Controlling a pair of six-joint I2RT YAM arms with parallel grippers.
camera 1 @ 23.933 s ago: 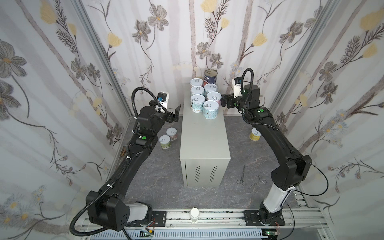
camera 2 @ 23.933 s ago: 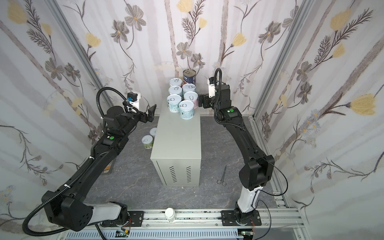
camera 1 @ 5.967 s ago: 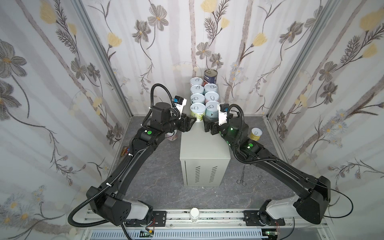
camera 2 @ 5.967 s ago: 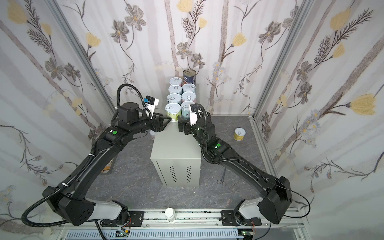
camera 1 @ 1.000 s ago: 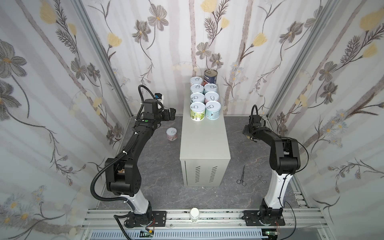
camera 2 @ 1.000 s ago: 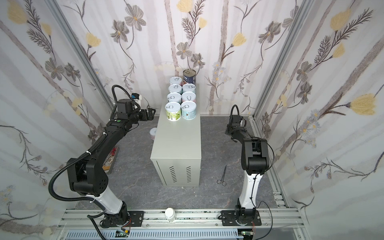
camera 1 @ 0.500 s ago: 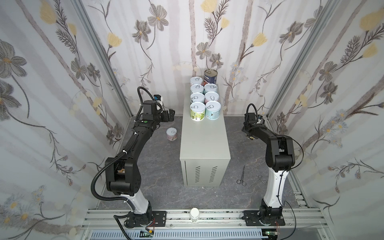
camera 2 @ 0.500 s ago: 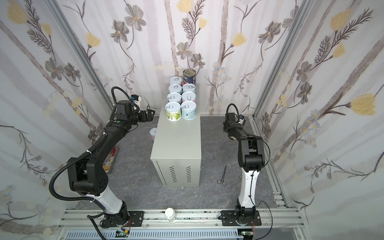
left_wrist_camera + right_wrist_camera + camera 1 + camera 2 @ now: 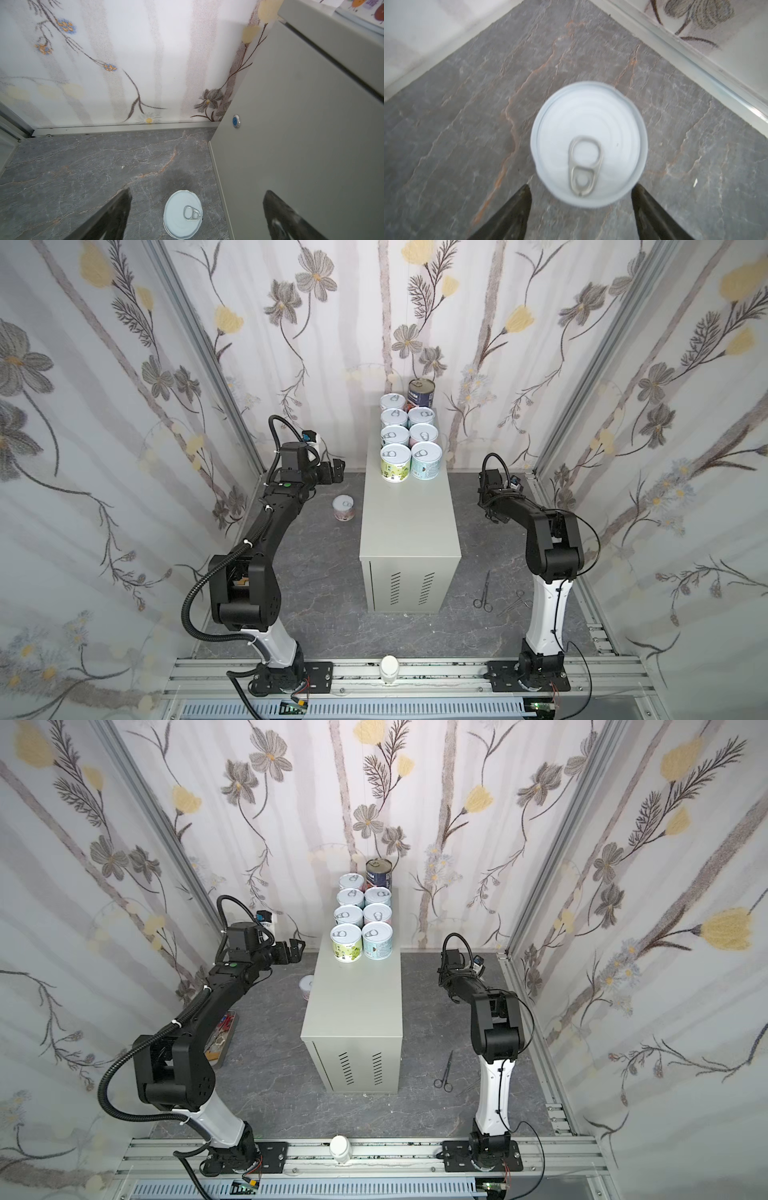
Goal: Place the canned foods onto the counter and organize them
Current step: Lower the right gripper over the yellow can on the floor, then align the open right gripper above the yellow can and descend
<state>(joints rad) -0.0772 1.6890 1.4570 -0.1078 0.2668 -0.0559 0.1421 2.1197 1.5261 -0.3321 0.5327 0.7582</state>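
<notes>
– Since the right can [image 9: 588, 143] is our next grab, where do we log it?
– On the floor [image 9: 467, 124], upright, lid and pull tab up, long axis vertical. It sits right under the right gripper [image 9: 581, 185]. We put that at 3 o'clock off the counter [image 9: 409, 531], going by where that wrist hangs in both top views. The arm hides the can itself there.
– Jaws?
– Apart. The fingers [image 9: 512, 212] flank the can's near rim, one each side. It's blurred, so we can't tell contact; we call it not yet clamped.
– What does the move turn on?
– The can is centred between the jaws with its axis vertical. We judge a squeeze across the round wall, then a lift. The wall is round, so tab heading shouldn't matter.
– Other one?
– That's the left can [image 9: 343, 508], pink label, also upright on the floor. It's at 9 o'clock just beside the counter and at 6 o'clock from the left gripper [image 9: 334, 470], whose jaws are wide apart and empty. Left arm is nearer that one, right arm nearer ours.
– Progress?
– We see eight placed cans [image 9: 424, 433] in two rows at the counter's 12 o'clock end, with the tall dark can [image 9: 421, 391] at the back. Two left, by our count.
</notes>
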